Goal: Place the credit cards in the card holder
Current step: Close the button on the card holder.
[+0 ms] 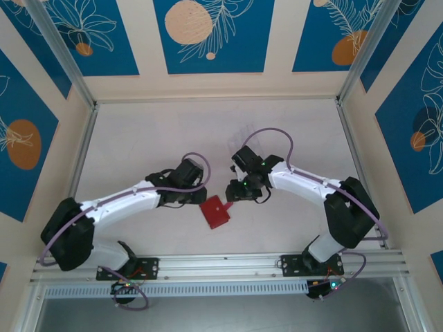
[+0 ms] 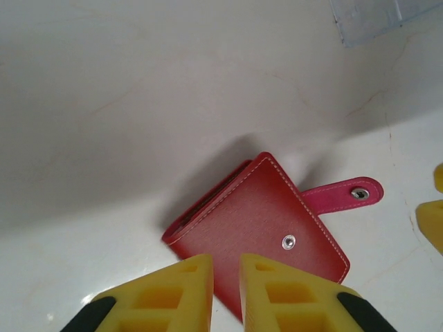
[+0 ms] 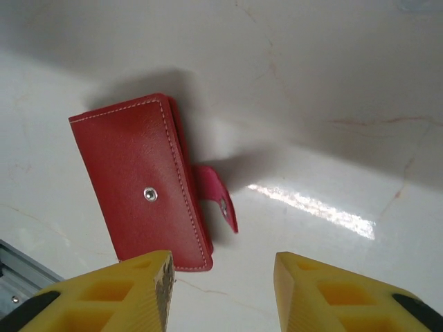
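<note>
Table (image 1: 138,138): pale, glossy.
Card holder (image 1: 214,212): closed flat — between both tools, tab (image 2: 346,195) toward right.
Left tool (image 2: 226,266): narrow, empty.
Right tool (image 3: 223,266): wide, empty.

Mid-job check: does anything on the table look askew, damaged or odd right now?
Only minor: the card holder lies folded shut and skewed to the front rail, its snap tab undone and sticking out sideways. No damage or spill seen.

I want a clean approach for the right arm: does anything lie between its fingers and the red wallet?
Nothing visible does. The small dark red leather-like fold wallet lies on the white tabletop just ahead of the right fingers, its unsnapped tab sticking out sideways.
</note>
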Controlling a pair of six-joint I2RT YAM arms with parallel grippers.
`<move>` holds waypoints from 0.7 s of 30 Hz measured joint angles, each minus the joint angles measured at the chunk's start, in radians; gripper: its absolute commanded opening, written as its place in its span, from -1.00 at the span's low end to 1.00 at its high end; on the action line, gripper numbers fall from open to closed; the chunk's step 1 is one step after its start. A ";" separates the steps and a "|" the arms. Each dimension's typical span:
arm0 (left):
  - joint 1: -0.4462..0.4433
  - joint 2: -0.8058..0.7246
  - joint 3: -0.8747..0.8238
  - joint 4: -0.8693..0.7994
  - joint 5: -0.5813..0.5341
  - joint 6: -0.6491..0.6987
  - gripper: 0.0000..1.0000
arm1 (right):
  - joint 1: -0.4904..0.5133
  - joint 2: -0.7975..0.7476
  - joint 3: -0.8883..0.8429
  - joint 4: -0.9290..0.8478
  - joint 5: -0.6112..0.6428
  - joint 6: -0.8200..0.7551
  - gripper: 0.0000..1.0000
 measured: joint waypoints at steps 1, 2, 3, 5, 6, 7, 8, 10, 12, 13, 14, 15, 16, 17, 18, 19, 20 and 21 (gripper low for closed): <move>-0.005 0.016 0.000 0.010 0.006 0.003 -0.68 | -0.012 0.007 -0.008 0.014 -0.021 -0.003 -0.18; -0.011 0.031 0.000 0.020 0.013 0.003 -0.68 | -0.024 0.014 -0.016 0.031 -0.045 -0.008 -0.22; -0.019 0.044 0.000 0.027 0.018 0.003 -0.68 | -0.034 0.023 -0.020 0.042 -0.065 -0.013 -0.25; -0.037 0.060 -0.002 0.045 0.026 0.002 -0.68 | -0.048 0.042 -0.023 0.063 -0.095 -0.020 -0.29; -0.047 0.064 -0.006 0.054 0.030 0.002 -0.68 | -0.054 0.053 -0.025 0.076 -0.108 -0.024 -0.30; -0.055 0.065 -0.011 0.062 0.032 0.001 -0.68 | -0.057 0.060 -0.027 0.084 -0.119 -0.024 -0.30; -0.064 0.065 -0.020 0.072 0.032 -0.003 -0.69 | -0.059 0.065 -0.032 0.093 -0.128 -0.027 -0.31; -0.079 0.066 -0.037 0.085 0.035 -0.013 -0.69 | -0.059 0.071 -0.042 0.103 -0.146 -0.028 -0.32; -0.090 0.070 -0.055 0.096 0.035 -0.019 -0.69 | -0.060 0.071 -0.049 0.108 -0.160 -0.031 -0.34; -0.094 0.071 -0.062 0.098 0.035 -0.021 -0.69 | -0.060 0.072 -0.050 0.108 -0.166 -0.031 -0.36; -0.099 0.072 -0.071 0.099 0.034 -0.024 -0.69 | -0.060 0.072 -0.051 0.108 -0.171 -0.032 -0.38; -0.103 0.074 -0.080 0.103 0.034 -0.025 -0.69 | -0.060 0.072 -0.051 0.108 -0.174 -0.035 -0.39; -0.106 0.076 -0.089 0.106 0.034 -0.027 -0.69 | -0.060 0.072 -0.051 0.108 -0.176 -0.035 -0.41; -0.108 0.076 -0.097 0.108 0.034 -0.032 -0.69 | -0.060 0.072 -0.051 0.110 -0.178 -0.037 -0.43; -0.109 0.078 -0.105 0.110 0.034 -0.034 -0.69 | -0.060 0.072 -0.051 0.111 -0.178 -0.039 -0.46; -0.109 0.082 -0.110 0.112 0.034 -0.039 -0.70 | -0.060 0.072 -0.051 0.111 -0.178 -0.039 -0.49; -0.111 0.088 -0.114 0.117 0.031 -0.041 -0.70 | -0.060 0.075 -0.051 0.112 -0.179 -0.042 -0.51; -0.111 0.093 -0.118 0.126 0.030 -0.043 -0.70 | -0.061 0.079 -0.051 0.113 -0.181 -0.046 -0.52</move>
